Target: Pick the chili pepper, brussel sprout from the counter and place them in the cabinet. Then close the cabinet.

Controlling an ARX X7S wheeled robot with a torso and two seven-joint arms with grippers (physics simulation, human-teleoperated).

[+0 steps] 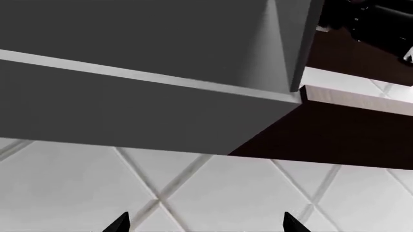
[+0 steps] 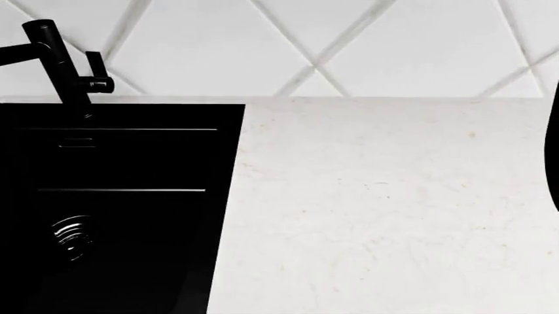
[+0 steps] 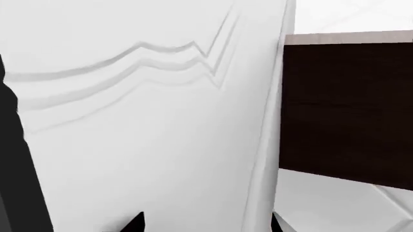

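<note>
The chili pepper and the brussel sprout are out of view in every frame. The white marble-look counter (image 2: 384, 209) fills the right of the head view and is bare. My left gripper (image 1: 203, 223) is open and empty, its two black fingertips (image 1: 119, 223) apart, pointing at the tiled wall below the grey cabinet (image 1: 129, 72). My right gripper (image 3: 206, 223) is open and empty, its fingertips (image 3: 134, 223) apart, right in front of a white panelled cabinet door (image 3: 142, 121). Neither gripper's fingers show in the head view.
A black sink basin (image 2: 105, 216) with a black tap (image 2: 57, 55) lies left of the counter. White diamond wall tiles (image 2: 288, 39) stand behind it. A dark brown panel (image 3: 348, 106) shows beside the white door. A dark shape (image 2: 552, 150) cuts into the head view's right edge.
</note>
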